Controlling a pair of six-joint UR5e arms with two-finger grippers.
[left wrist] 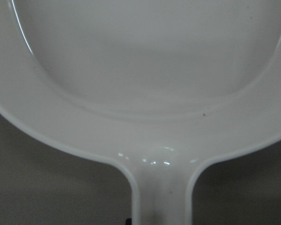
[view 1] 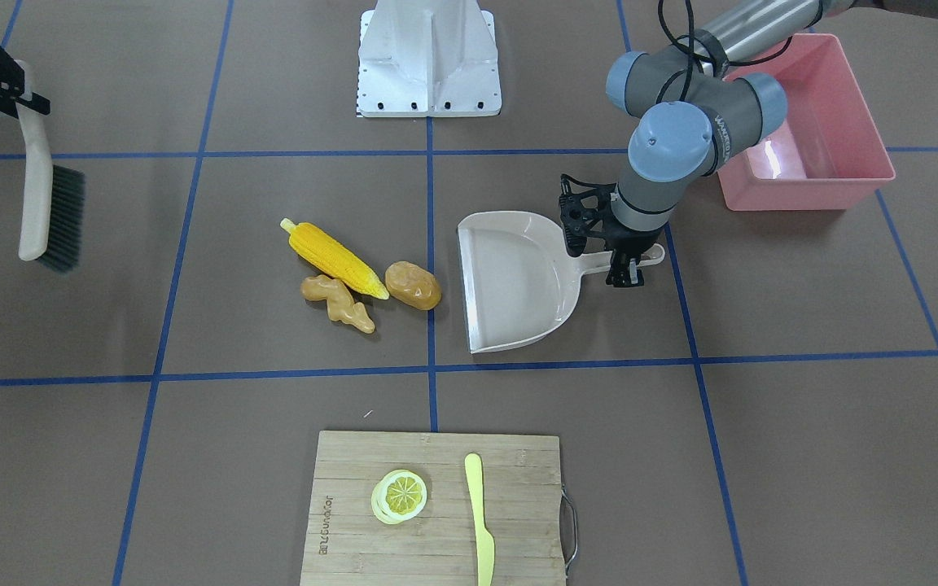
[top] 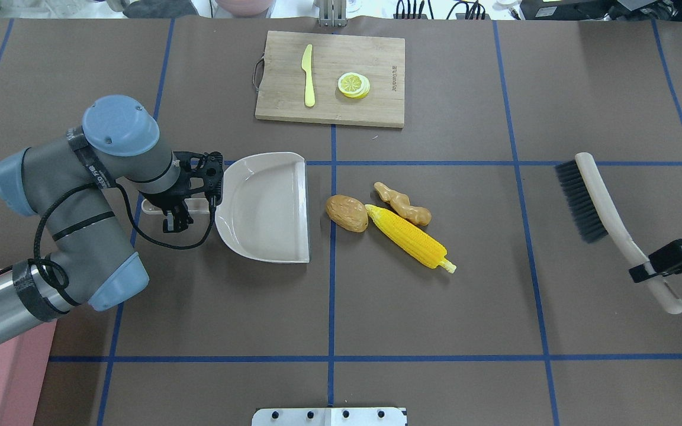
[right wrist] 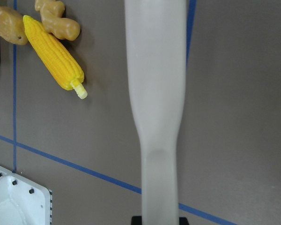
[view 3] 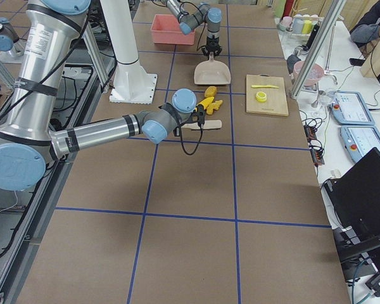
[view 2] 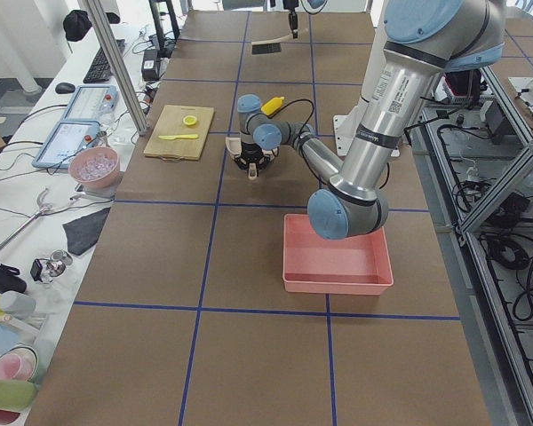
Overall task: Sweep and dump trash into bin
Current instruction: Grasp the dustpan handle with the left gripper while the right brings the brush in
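The three pieces of trash lie together near the middle of the surface. The corn cob (top: 410,238) lies slantwise, its blunt end against the potato (top: 347,213), and the ginger root (top: 403,204) rests along its far side. The potato lies nearest the beige dustpan (top: 264,207), just off its open straight edge and not touching it.

The left gripper (top: 178,216) points down, its fingers pressed onto the dustpan's handle, and the pan lies flat with its mouth facing the trash. The left wrist view shows only the pan's pale back wall and the handle running down out of sight.

The right gripper (top: 652,269) pinches the handle of a brush (top: 608,207) toward the right end of the surface, well apart from the trash. The dark bristles face the trash. Whether they touch the surface I cannot tell.

The pink bin (view 1: 803,195) stands near the robot-side edge toward the left end, behind the left arm, and its floor looks bare.

A wooden cutting board (top: 376,100) lies at the middle of the far edge, carrying a lemon slice (top: 353,84) and a pale yellow knife (top: 308,77).
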